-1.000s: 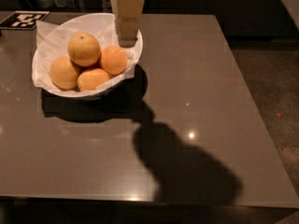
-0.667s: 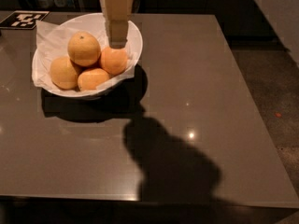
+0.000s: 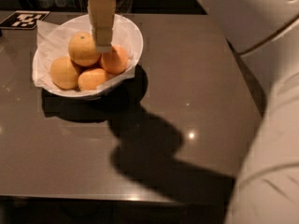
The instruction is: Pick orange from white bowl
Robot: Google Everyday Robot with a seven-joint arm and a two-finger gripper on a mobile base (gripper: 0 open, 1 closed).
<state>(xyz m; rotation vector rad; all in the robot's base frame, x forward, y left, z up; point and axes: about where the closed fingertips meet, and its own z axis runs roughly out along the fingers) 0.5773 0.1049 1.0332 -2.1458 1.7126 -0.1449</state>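
Note:
The white bowl [image 3: 133, 36], lined with crinkled white paper, stands at the table's back left. It holds several oranges. The orange [image 3: 83, 49], the largest one with a dark stem dot, sits on top at the back. A smaller deeper-orange one [image 3: 115, 59] lies to its right, and two paler ones [image 3: 64, 72] lie in front. My gripper [image 3: 103, 46] reaches down from above over the bowl, its tip between the orange and the deeper-orange fruit.
The dark brown table [image 3: 187, 92] extends to the right and front of the bowl. A black-and-white marker tag [image 3: 24, 19] lies at the back left corner. My pale arm [image 3: 271, 125] fills the right side of the view.
The gripper has moved left over the bowl, from the bowl's right rim to just beside the orange. The arm's shadow on the table has shifted left as well.

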